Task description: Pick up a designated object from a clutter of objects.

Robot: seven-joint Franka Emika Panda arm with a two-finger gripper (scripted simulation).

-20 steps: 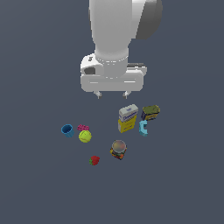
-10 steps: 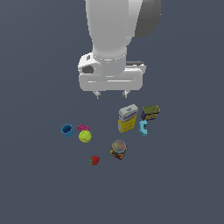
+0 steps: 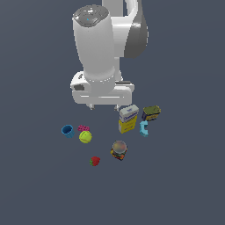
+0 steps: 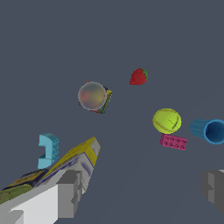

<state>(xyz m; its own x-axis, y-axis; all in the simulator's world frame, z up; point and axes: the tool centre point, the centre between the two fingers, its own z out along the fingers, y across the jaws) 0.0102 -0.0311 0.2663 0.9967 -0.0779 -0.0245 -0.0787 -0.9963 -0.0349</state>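
Observation:
The yellow-green ball (image 3: 85,137) lies on the grey floor between the blue cup (image 3: 67,131) and the jar (image 3: 119,149), with the pink brick (image 3: 83,128) touching or just behind it. My gripper (image 3: 103,106) hangs open and empty above the clutter, up and to the exterior view's right of the ball, near the yellow-white box (image 3: 128,118). In the wrist view the ball (image 4: 166,120) lies beside the brick (image 4: 173,141) and cup (image 4: 209,131), ahead of my open gripper (image 4: 142,190); both fingers (image 4: 70,192) show with nothing between them.
A red strawberry (image 3: 95,161) lies in front of the ball. A dark can (image 3: 151,113) and a light-blue clamp piece (image 3: 143,128) lie to the exterior view's right of the box. In the wrist view the box (image 4: 74,162) stands close to one finger.
The arm has moved toward the exterior view's left and come lower over the clutter. The gripper stays open. The objects have not moved.

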